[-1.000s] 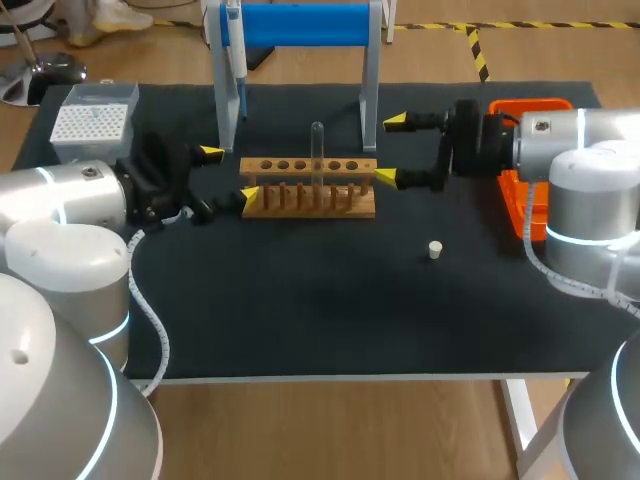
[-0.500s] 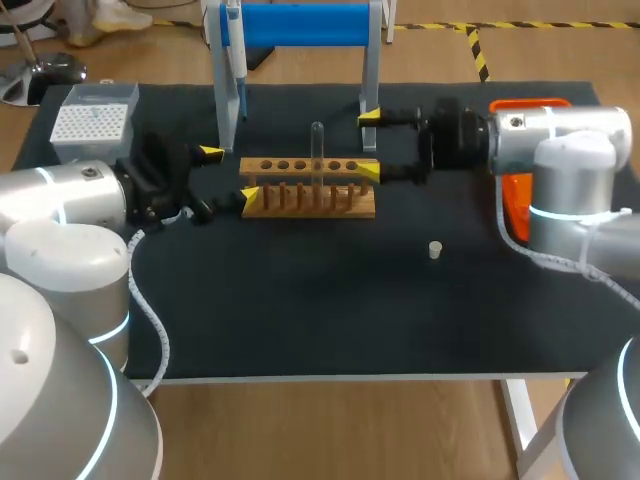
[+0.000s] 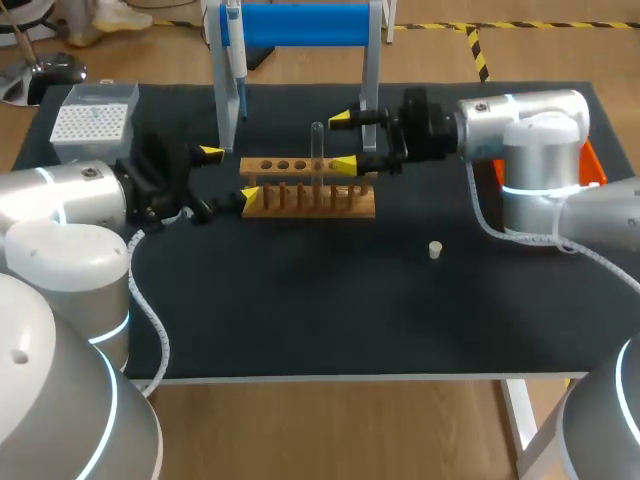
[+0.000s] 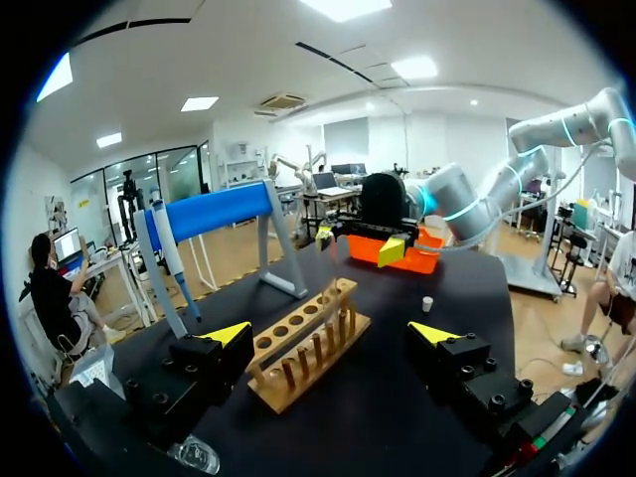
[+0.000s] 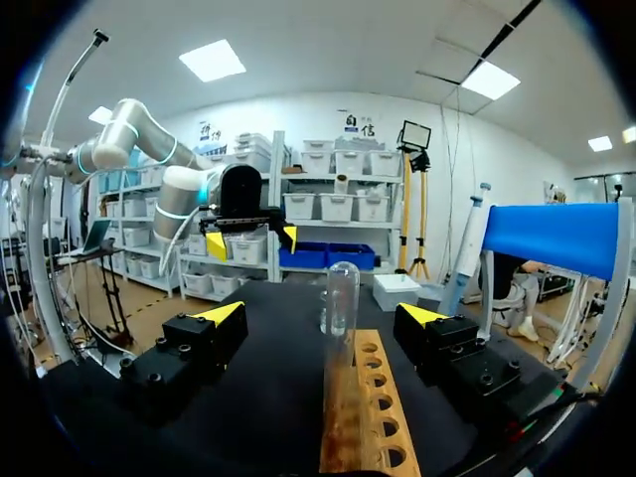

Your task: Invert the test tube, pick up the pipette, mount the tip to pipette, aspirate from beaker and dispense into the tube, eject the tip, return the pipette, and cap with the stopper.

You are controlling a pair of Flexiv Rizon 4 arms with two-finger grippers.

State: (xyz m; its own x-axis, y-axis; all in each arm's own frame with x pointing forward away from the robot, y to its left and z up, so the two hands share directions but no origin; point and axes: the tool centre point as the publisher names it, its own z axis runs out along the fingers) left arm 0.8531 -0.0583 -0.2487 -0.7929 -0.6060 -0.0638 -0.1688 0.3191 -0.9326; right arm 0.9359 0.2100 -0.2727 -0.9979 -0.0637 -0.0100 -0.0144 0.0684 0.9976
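Black-topped desk [image 3: 300,300], head view. Light wooden test-tube rack [image 3: 308,188] sits toward the far edge, near its middle. One clear glass test tube [image 3: 317,150] stands upright in the rack, rounded end up; cannot tell whether it sits on a peg or in a hole.

Right gripper [image 3: 343,141]: fingers spread wide, level with the tube. In the right wrist view the tube [image 5: 341,298] stands just ahead of the right gripper [image 5: 320,315], in line with the gap and touching neither finger.

Left gripper [image 3: 229,174]: also spread wide and holding nothing, just beside the rack's left end.

Handling, judged: tube is light, stiff, smooth and breakable. It will likely slip under a weak pinch and crack under a hard one. Best hold is mid-body above the rack, squarely across the cylinder, then a straight lift.

Surroundings:
- blue-topped metal pipette stand [image 3: 300,25] at the far edge, its right leg close behind the right gripper, which looks like the main obstruction
- white-and-blue pipette [image 3: 238,70] hanging on the stand
- grey tip box [image 3: 90,120] in the far-left corner
- small white stopper [image 3: 435,250] on open desk right of the rack
- orange bin [image 3: 590,165] at the right edge
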